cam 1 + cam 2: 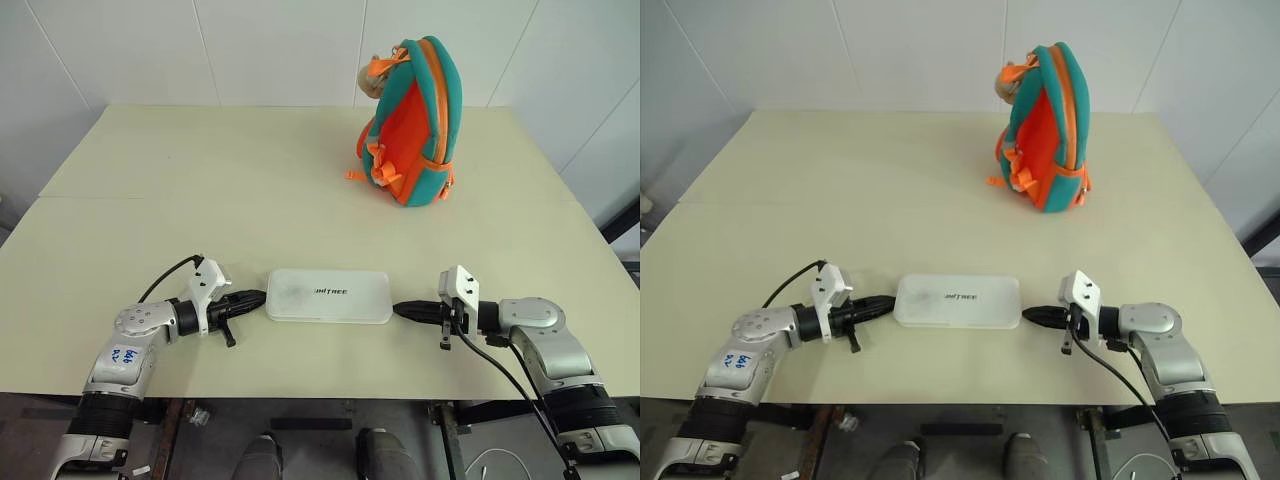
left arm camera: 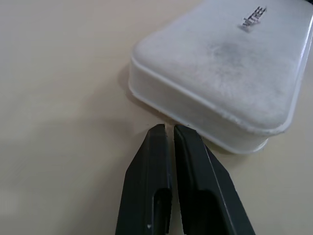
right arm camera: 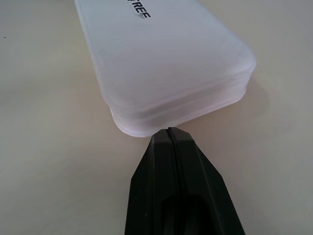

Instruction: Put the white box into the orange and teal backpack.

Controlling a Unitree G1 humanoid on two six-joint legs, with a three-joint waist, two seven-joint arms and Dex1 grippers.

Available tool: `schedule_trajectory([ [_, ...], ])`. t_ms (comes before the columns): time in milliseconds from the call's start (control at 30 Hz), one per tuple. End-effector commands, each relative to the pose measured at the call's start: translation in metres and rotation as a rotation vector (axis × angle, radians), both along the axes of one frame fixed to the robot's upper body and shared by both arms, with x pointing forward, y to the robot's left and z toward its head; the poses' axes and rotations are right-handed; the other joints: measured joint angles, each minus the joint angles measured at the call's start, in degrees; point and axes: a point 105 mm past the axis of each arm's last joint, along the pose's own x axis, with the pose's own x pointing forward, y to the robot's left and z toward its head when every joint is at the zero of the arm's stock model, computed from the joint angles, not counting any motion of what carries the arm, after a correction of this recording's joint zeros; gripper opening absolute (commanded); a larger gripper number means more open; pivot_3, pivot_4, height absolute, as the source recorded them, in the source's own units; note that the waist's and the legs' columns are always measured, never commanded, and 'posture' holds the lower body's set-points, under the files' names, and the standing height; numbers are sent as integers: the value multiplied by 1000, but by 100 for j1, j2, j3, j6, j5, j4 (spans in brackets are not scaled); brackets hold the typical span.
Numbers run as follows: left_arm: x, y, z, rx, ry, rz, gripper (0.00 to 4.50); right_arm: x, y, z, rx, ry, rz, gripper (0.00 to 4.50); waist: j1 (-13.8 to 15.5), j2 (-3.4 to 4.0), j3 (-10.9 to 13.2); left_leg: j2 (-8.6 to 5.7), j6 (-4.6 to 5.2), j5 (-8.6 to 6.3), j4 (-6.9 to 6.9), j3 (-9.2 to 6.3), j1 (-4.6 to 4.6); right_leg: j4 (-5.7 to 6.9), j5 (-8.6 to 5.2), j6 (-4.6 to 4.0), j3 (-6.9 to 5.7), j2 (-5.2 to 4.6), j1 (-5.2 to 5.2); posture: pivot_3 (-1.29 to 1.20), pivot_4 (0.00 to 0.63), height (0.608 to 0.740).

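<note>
Pincers closed: our left pincer [image 1: 258, 297] at nine o'clock, right pincer [image 1: 400, 310] at three, bracketing the white box [image 1: 329, 295], seemingly to squeeze-lift it toward the orange and teal backpack [image 1: 412, 122].

White box [image 1: 329, 296] lid reads "UNITREE" — partly blurred, seemingly.

We saw the white box [image 1: 329, 296] lying flat near the front edge of the desk [image 1: 200, 200], between the left gripper [image 1: 262, 296] and the right gripper [image 1: 398, 309], each with its jaws shut at one end. The orange and teal backpack [image 1: 415, 125] stood upright far behind.
</note>
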Motion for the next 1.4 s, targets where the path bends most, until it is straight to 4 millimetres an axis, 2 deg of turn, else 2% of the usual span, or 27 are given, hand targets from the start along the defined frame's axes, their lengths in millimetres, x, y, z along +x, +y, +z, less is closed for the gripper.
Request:
schedule_trajectory([
  [33,3,8,9,10,-33,41,909,4,-17,13,-3,-31,-70,600,1,0,0,0,0,0,0,0,0,0,0,0,0,0,0,0,150,740],
  [167,-7,20,14,-18,35,35,2120,9,-31,24,-10,-24,-112,1917,-23,0,0,0,0,0,0,0,0,0,0,-1,0,0,0,0,150,740],
  [233,-15,34,17,-43,113,39,2787,10,-37,34,-2,13,-130,2657,-49,0,0,1,0,0,0,2,1,0,0,-2,1,0,-1,0,150,740],
  [400,-12,56,23,-154,336,142,4431,-2,-30,42,-35,156,-48,4381,-15,3,2,3,3,-2,0,1,2,1,-2,-6,-1,0,-1,0,150,740],
  [433,-11,56,26,-189,362,140,4493,-2,-28,43,-34,169,-42,4477,-7,2,2,2,4,-2,1,2,3,0,-2,-6,0,0,-1,0,150,740],
  [600,-2,43,44,-448,594,91,4493,2,-11,41,-52,195,-8,4477,-8,-1,2,1,7,0,8,1,-5,-7,2,-2,-2,0,1,0,150,740],
  [767,16,30,50,-585,709,84,4493,5,1,32,-92,230,11,4477,-9,-1,2,0,10,-2,7,1,-10,-9,5,5,-1,1,-1,0,150,740],
  [833,17,23,52,-617,751,55,4493,5,7,33,-87,229,28,4477,-18,-1,2,-1,12,-6,7,1,-12,-5,8,10,0,0,-2,0,150,740],
  [967,7,7,45,-593,886,2,4493,4,14,32,-91,238,50,4477,-33,-2,2,-1,13,-11,4,1,-12,-6,5,13,0,1,-6,0,150,740],
  [1133,-3,-1,41,-564,982,-27,4493,3,20,32,-85,237,70,4477,-13,-3,2,-1,12,-13,4,1,-14,-9,3,14,0,1,-4,0,150,740],
  [1400,-4,-16,30,-565,1046,-49,4493,5,34,32,-65,213,98,4477,-12,-3,2,-1,11,-13,6,1,-11,-7,3,14,1,1,-3,0,150,740],
])
